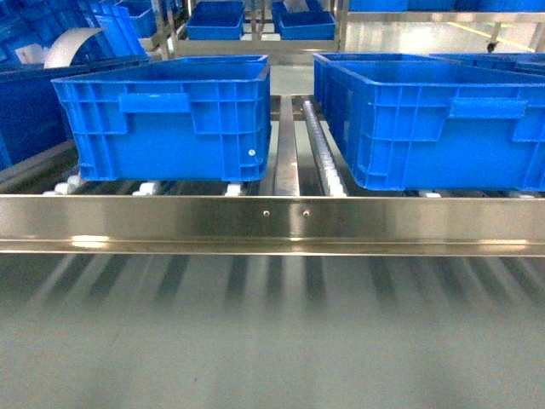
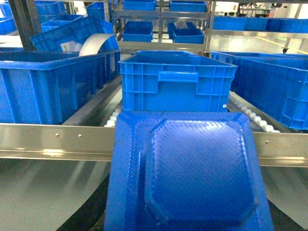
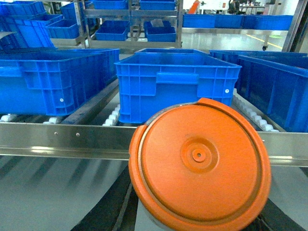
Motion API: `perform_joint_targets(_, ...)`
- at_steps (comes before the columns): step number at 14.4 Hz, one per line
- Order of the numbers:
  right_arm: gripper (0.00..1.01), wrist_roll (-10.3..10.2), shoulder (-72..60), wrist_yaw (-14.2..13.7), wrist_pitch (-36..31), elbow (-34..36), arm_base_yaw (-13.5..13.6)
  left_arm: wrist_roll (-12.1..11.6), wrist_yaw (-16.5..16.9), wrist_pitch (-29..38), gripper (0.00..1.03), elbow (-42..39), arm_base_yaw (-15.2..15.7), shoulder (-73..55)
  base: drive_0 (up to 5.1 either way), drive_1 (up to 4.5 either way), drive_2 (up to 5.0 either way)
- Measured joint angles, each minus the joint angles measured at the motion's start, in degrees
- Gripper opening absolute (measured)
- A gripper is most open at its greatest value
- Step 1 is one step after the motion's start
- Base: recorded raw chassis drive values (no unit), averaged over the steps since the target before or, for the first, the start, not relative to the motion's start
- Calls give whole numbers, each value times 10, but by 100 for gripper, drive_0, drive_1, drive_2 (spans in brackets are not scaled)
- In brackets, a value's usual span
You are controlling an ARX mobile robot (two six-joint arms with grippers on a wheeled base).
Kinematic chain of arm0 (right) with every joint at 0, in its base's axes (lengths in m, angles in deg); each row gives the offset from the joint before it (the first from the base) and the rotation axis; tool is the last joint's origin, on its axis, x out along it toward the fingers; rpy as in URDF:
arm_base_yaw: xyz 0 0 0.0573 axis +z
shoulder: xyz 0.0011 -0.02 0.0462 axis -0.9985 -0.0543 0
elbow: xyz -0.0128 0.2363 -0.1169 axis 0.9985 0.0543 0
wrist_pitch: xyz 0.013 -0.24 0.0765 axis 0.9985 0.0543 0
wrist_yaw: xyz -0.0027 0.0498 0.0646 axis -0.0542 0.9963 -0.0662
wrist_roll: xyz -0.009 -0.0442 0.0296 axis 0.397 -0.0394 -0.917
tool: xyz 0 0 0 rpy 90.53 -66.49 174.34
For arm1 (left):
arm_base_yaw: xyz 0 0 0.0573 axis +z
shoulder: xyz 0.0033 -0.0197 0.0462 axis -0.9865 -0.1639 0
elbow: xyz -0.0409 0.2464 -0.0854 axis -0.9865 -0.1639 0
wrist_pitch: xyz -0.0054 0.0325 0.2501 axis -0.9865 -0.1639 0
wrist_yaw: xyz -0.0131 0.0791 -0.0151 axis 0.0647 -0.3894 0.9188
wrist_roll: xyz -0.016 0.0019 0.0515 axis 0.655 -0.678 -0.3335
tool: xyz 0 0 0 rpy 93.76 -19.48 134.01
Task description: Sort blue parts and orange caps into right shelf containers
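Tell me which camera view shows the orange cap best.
The right wrist view: the orange cap fills the lower foreground, its round face and centre boss plain, before a blue crate. The head and left wrist views show no cap at all; the left wrist shows a blue part.

A shiny steel rail (image 1: 272,223) ran across the front of the rack, two small rivets (image 1: 286,213) near its middle. White rollers (image 1: 322,153) sat behind it, and a curled white sheet (image 1: 72,44) poked up far left, with more shelving (image 1: 255,21) behind.

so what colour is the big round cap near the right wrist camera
Orange; the round plastic cap shows best in the right wrist view.
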Motion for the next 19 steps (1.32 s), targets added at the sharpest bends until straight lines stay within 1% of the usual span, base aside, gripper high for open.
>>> perform_joint_targets(13,42,0,0,0,-2,0,0,0,-1,1,43,0,0,0,0,433,-433)
perform_joint_targets(19,42,0,0,0,-1,0,0,0,0,0,43,0,0,0,0,0,0)
